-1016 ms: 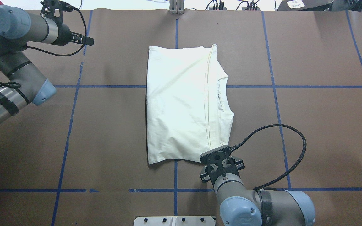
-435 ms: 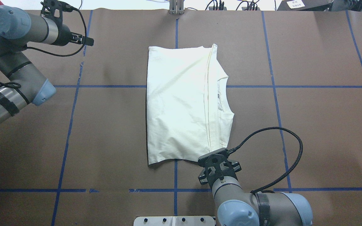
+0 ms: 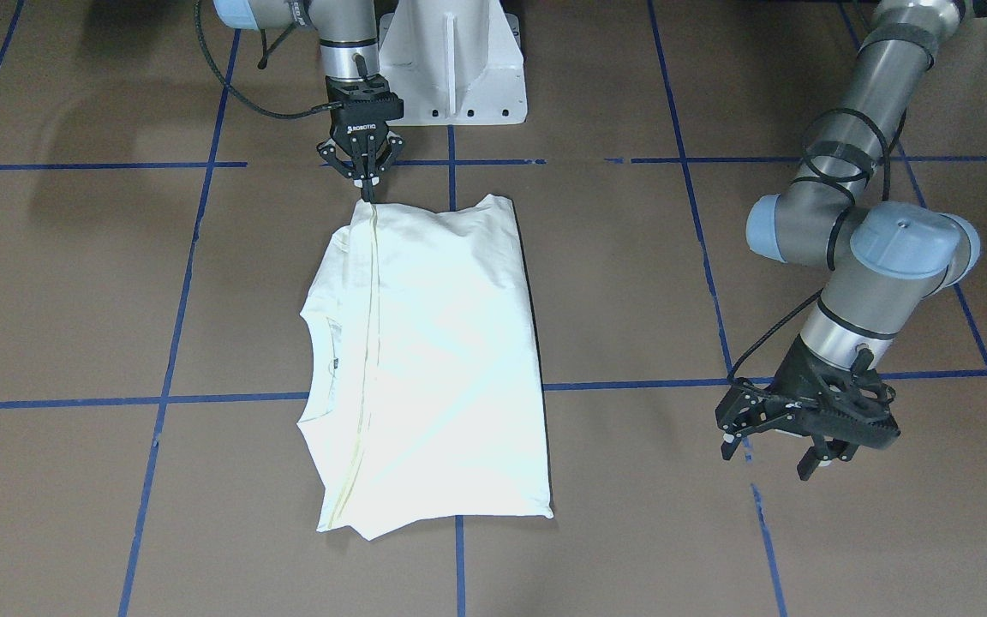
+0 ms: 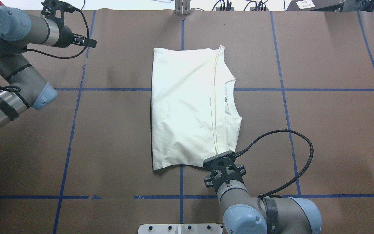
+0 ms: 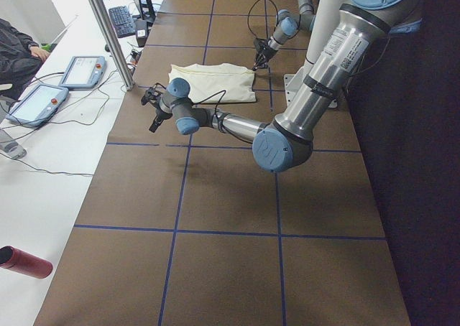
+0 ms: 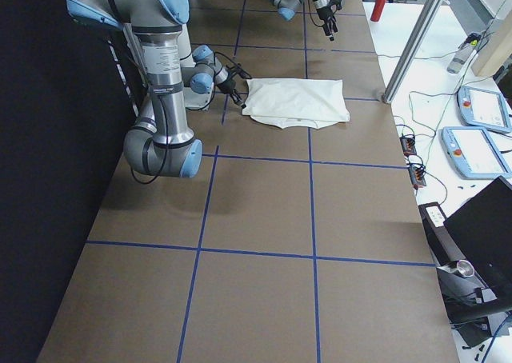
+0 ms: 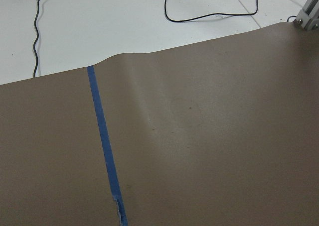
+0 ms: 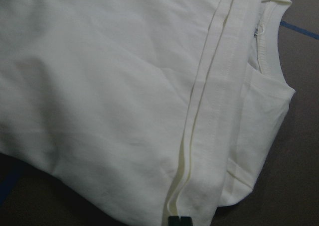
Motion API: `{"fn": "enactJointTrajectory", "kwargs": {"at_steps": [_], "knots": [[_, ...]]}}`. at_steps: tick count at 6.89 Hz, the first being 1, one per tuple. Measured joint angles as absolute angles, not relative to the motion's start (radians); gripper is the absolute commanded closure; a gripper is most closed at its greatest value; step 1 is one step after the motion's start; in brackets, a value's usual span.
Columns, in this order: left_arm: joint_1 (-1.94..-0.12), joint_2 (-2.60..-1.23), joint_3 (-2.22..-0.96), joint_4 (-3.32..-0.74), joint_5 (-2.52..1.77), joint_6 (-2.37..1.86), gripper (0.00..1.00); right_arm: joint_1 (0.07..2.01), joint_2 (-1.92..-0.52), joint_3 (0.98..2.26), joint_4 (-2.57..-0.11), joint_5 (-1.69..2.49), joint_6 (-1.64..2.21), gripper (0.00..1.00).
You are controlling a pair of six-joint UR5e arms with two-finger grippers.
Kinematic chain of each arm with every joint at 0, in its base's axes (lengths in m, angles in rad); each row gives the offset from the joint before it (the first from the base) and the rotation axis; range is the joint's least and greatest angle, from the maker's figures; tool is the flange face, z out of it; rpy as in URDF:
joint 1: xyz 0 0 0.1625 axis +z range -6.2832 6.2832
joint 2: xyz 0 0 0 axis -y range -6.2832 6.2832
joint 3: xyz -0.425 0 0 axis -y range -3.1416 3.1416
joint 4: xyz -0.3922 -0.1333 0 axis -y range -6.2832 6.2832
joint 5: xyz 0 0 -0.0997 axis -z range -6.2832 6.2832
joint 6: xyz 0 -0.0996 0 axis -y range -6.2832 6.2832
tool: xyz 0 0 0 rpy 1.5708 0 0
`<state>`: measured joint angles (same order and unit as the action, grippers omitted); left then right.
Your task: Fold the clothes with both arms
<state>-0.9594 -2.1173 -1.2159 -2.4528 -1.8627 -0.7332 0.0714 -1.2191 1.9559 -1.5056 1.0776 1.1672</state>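
The cream-white T-shirt (image 4: 187, 107) lies folded at the table's middle, plain side up; its print is hidden. A stitched hem (image 4: 215, 97) runs along it, with the collar (image 4: 230, 100) on the right. It also shows in the front view (image 3: 442, 360) and fills the right wrist view (image 8: 109, 86). My right gripper (image 3: 369, 195) is at the shirt's near edge, shut, with its tips pinched on the hem's end (image 8: 180, 213). From overhead, only the right gripper's body (image 4: 222, 165) shows. My left gripper (image 3: 768, 458) is open and empty, far left of the shirt above bare table (image 4: 92, 41).
Blue tape lines (image 4: 180, 89) grid the brown table cover. The white pedestal base (image 3: 451, 60) stands at the robot's edge. A metal post (image 4: 182, 8) and cables sit at the far edge. Pendants (image 6: 480, 131) lie on a side table.
My right gripper has shifted slightly left along the shirt's near edge. The shirt and my left arm have not visibly moved.
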Motion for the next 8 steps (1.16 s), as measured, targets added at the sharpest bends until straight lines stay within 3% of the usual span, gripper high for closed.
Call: {"fn": "enactJointTrajectory", "kwargs": {"at_steps": [8], "knots": [[-0.953,-2.092,-1.244,-2.451,-1.862,-0.734,0.0,0.084,-1.399,2.075,-1.502,1.147,1.593,1.0]]}}
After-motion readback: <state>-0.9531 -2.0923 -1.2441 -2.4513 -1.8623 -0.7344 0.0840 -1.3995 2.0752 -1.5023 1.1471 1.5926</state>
